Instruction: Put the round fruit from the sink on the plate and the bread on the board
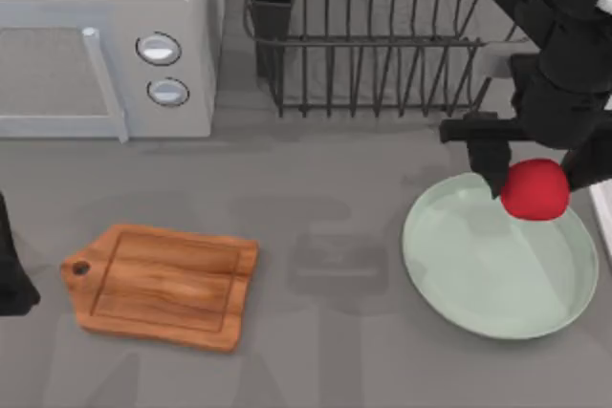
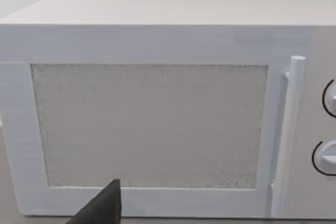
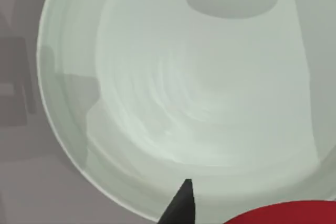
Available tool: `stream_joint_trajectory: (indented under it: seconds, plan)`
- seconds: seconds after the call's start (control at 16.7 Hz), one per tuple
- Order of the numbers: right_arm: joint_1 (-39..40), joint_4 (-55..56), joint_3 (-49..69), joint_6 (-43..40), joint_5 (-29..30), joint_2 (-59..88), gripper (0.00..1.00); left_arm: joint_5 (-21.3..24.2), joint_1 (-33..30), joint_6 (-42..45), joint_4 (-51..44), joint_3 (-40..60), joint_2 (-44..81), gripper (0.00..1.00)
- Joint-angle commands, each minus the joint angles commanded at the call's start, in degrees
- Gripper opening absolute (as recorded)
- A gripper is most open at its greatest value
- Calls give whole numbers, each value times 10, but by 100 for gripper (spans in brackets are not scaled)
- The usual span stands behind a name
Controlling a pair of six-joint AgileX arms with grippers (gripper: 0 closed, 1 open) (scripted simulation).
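The round fruit (image 1: pixel 534 189) is bright red and hangs just over the far right part of the mint-green plate (image 1: pixel 449 265). My right gripper (image 1: pixel 537 182) is shut on it, one black finger on each side. The right wrist view looks down on the plate (image 3: pixel 173 93), with one dark fingertip (image 3: pixel 181 203) and the fruit's red edge (image 3: pixel 283 214) close to the camera. The brown wooden board (image 1: pixel 163 284) lies bare at the front left, handle pointing left. A pale strip of the sink (image 1: pixel 605 222) shows at the right edge. The bread is out of view. My left arm (image 1: pixel 11 274) is parked at the left edge.
A white microwave (image 1: pixel 105 35) stands at the back left and faces the left wrist camera (image 2: pixel 157 119). A dark wire dish rack (image 1: pixel 373 35) stands at the back, close behind the right arm. Bare grey counter (image 1: pixel 325 265) lies between board and plate.
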Motion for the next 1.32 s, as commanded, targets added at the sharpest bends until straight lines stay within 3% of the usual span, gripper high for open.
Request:
stream_joint_trajectory:
  seconds: [0.36, 1.02, 1.32]
  plan:
    - [0, 0, 0, 0, 0, 0, 98, 0, 0, 0, 0, 0, 0, 100]
    - [-2, 4, -4, -2, 0, -4, 100, 0, 0, 0, 0, 0, 0, 100]
    - [-29, 84, -102, -29, 0, -116, 100, 0, 0, 0, 0, 0, 0, 100]
